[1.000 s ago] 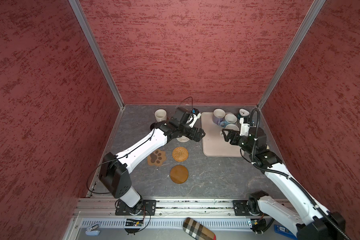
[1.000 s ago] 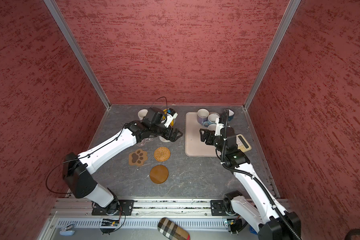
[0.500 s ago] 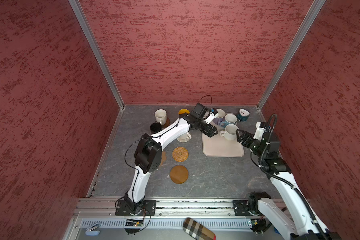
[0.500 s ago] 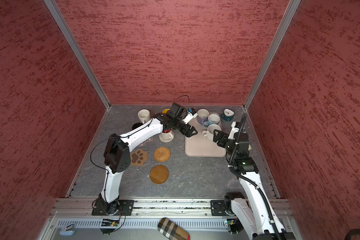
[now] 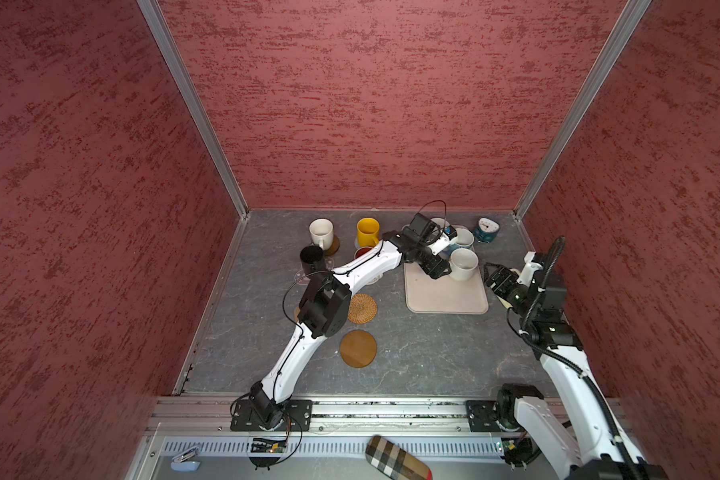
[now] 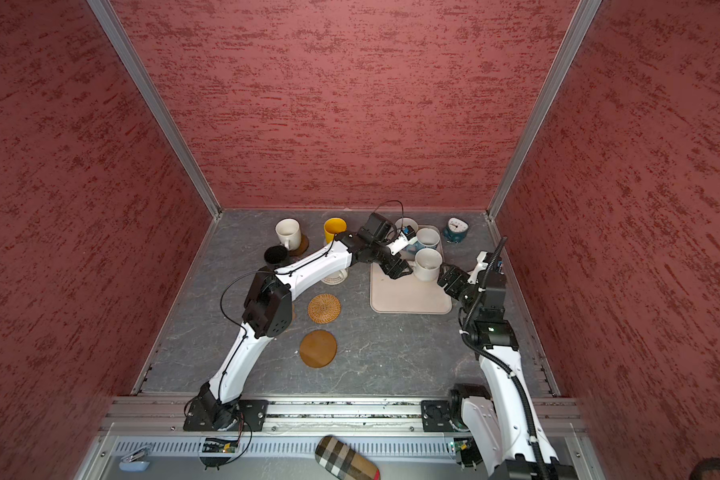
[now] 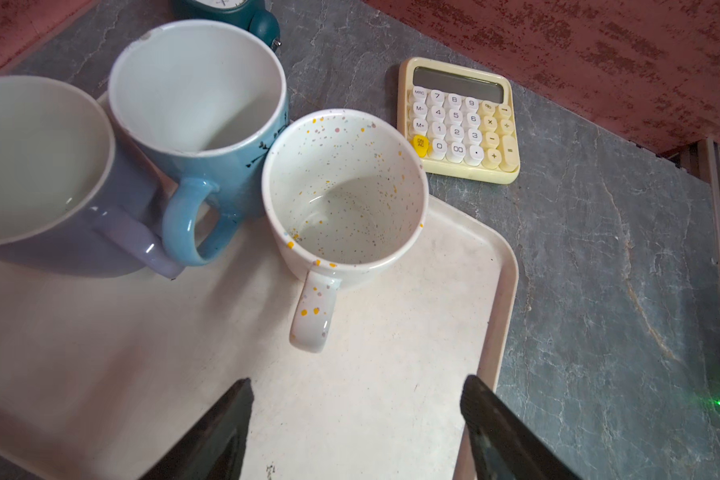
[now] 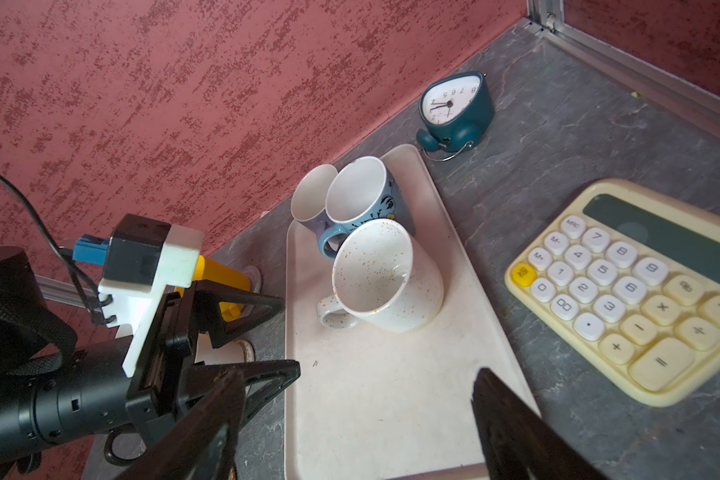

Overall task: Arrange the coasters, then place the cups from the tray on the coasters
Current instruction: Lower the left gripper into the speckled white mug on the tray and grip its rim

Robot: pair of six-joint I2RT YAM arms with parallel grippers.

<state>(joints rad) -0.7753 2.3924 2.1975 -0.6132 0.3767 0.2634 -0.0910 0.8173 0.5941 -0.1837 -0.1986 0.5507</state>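
Risk, judged: both arms crowd one tray (image 7: 391, 374), so the right claw (image 8: 356, 374) and left claw (image 7: 356, 386) could clash if both go for the speckled mug (image 7: 343, 208). A pinch on the thin handle alone could let that mug swing or slip. A push forward could knock it into the blue-handled mug (image 7: 208, 124) behind it.

Layout, near to far:
- Wooden disc (image 5: 358, 348) and rattan round (image 5: 362, 308) lie bare on the bench (image 5: 412, 353).
- Left claw hovers over bare tray, fingers spread, nothing between them.
- Right claw, at the tray's right edge, is equally open and empty.
- Speckled mug stands upright on the tray just ahead of the left claw, apart from it. Its handle points back toward the gap between the fingers.
- Blue-handled mug is touching or just beside it. Lavender mug (image 7: 38, 166) comes next, at the tray's far end.
- Yellow mug (image 5: 368, 232) and plain white mug (image 5: 321, 232) stand off the tray, by the far wall.
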